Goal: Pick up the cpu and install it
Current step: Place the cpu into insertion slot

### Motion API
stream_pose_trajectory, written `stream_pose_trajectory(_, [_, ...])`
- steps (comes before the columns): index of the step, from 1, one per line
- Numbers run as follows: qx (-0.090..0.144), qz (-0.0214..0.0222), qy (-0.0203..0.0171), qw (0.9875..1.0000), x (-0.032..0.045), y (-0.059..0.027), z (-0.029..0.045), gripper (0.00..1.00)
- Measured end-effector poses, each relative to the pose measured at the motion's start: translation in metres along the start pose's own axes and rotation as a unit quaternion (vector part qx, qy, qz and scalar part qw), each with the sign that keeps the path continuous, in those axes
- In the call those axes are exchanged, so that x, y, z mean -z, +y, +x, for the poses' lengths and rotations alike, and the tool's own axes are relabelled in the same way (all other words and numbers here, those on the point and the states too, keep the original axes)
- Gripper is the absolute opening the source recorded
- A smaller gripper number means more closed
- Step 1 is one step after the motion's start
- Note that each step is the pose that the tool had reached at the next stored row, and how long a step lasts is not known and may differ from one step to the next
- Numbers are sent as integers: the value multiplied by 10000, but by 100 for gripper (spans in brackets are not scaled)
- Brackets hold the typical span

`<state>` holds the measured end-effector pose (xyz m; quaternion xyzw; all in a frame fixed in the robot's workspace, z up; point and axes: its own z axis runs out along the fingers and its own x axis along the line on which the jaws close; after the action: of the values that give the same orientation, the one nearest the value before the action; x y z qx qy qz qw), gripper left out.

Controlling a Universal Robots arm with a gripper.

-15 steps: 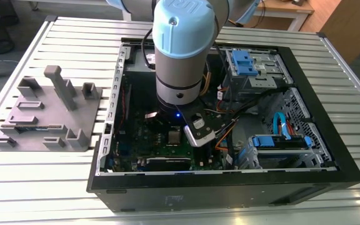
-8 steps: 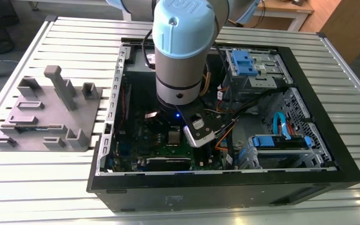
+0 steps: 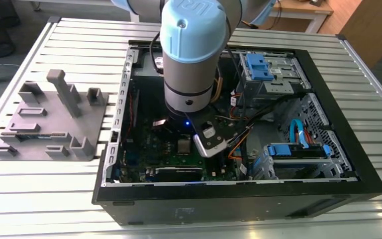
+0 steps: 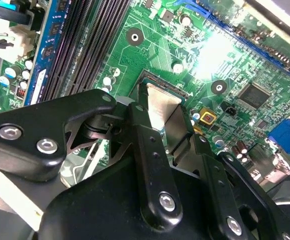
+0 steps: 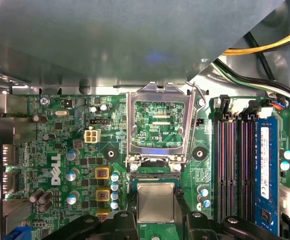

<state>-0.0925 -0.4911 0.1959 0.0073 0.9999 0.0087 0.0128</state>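
Note:
The cpu (image 5: 156, 201), a small square chip with a pale silvery top, sits between my gripper's (image 5: 156, 216) black fingers (image 5: 131, 202), which are shut on its two opposite edges. In the second wrist view the cpu (image 4: 161, 106) hangs directly over the dark open socket (image 4: 161, 80) on the green motherboard (image 4: 150, 45). I cannot tell whether it touches the socket. The shiny socket frame (image 5: 158, 125) stands flipped open just beyond the chip. In the exterior view the arm (image 3: 189, 55) reaches down into the open computer case (image 3: 350, 164).
Memory slots (image 5: 230, 165) and a blue memory stick (image 5: 266, 170) run beside the socket. Yellow and black cables (image 5: 265, 50) hang near them. Drive cages (image 3: 267, 72) stand along the case's right side. A grey plastic block with posts (image 3: 51, 119) stands on the slatted table at the exterior view's left.

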Motion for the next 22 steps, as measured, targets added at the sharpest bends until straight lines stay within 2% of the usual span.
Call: stream_pose_trajectory(22, [-1, -3, 0, 10000, -42, -5, 1, 39])
